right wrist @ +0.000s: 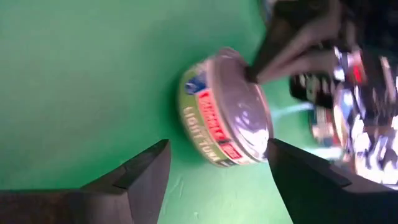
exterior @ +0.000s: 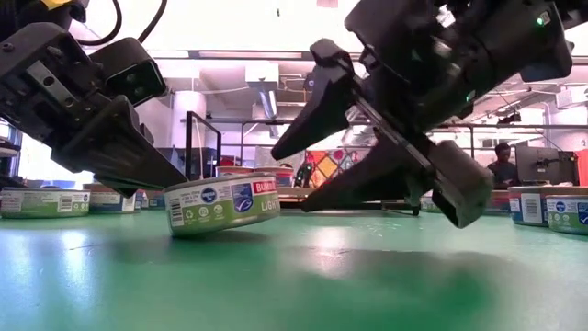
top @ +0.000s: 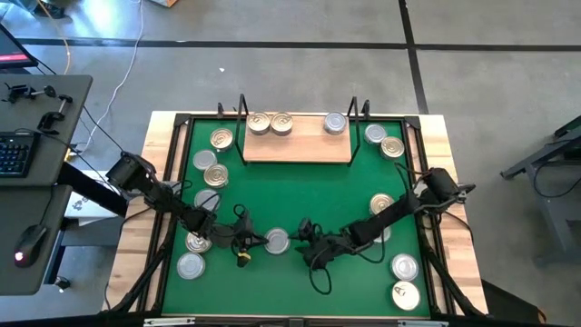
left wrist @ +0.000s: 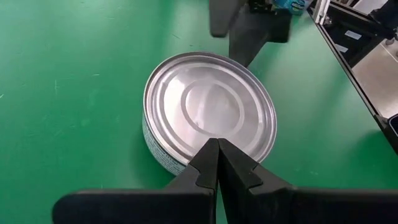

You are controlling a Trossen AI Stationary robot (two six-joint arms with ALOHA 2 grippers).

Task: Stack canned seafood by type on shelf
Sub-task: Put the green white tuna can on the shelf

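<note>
Tin [top: 277, 241] at the near middle of the green mat [top: 300, 191], between the two grippers: a low round can, plain silver lid with a pressed ring, green-and-white label with a red band reading "LIGHT" around its wall. In the low view it sits slightly tilted, the edge toward the right gripper raised off the mat, the other edge down. Flat face up; round, so no long axis to speak of. Left gripper is pinched shut, fingertips together and resting at the tin's rim on its left side, holding nothing. Right gripper [top: 307, 243] stands just beside the tin on its other side, fingers spread wide, apart from the can, nothing between them. Wooden shelf [top: 297, 148] at the far side of the mat carries three tins; others lie scattered along both sides of the mat.
</note>
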